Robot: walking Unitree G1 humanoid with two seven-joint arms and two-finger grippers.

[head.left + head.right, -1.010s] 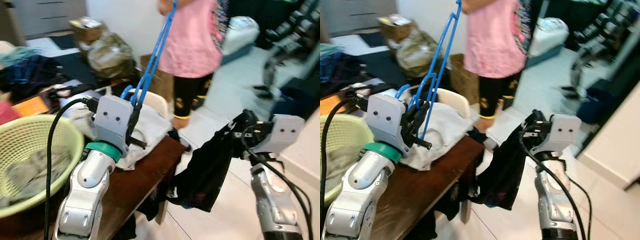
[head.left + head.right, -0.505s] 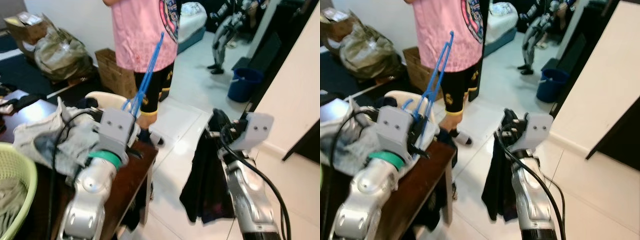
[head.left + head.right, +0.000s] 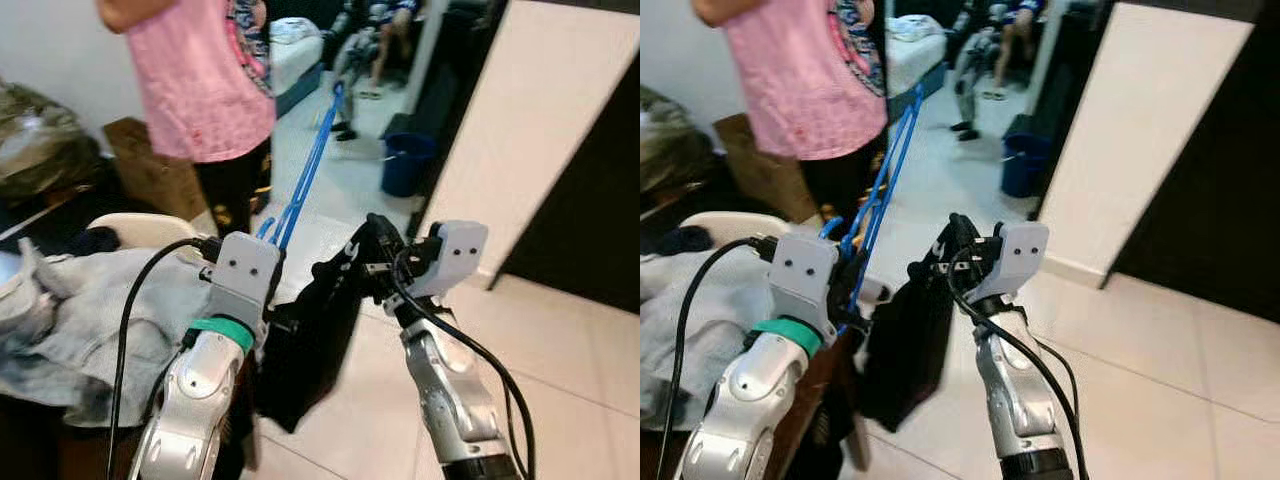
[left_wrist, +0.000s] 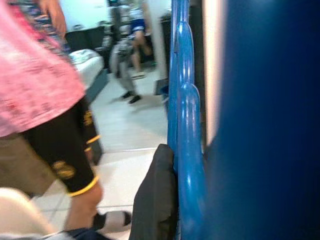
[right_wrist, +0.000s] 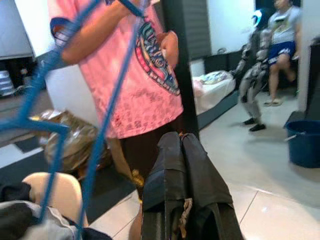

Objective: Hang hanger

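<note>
The left gripper [image 3: 272, 262] has its jaws closed on the lower end of the blue hanger [image 3: 312, 165], which slants up and forward past the person in the pink shirt [image 3: 195, 80]. The right gripper [image 3: 372, 262] has its jaws pinched together on a dark garment [image 3: 312, 340] that droops toward the floor [image 3: 560, 330] beside the table edge.

Procedure, as judged from this stance: keep both grips firm while moving, hold the hanger's free end away from the person, and lift the garment so it does not drag or snag on the table.

The right wrist view shows the hanger's crossbar and frame [image 5: 65, 115] in front of the person. The head views add the grey clothes [image 3: 75, 320] heaped on the table and a blue bucket [image 3: 405, 165] well ahead.
</note>
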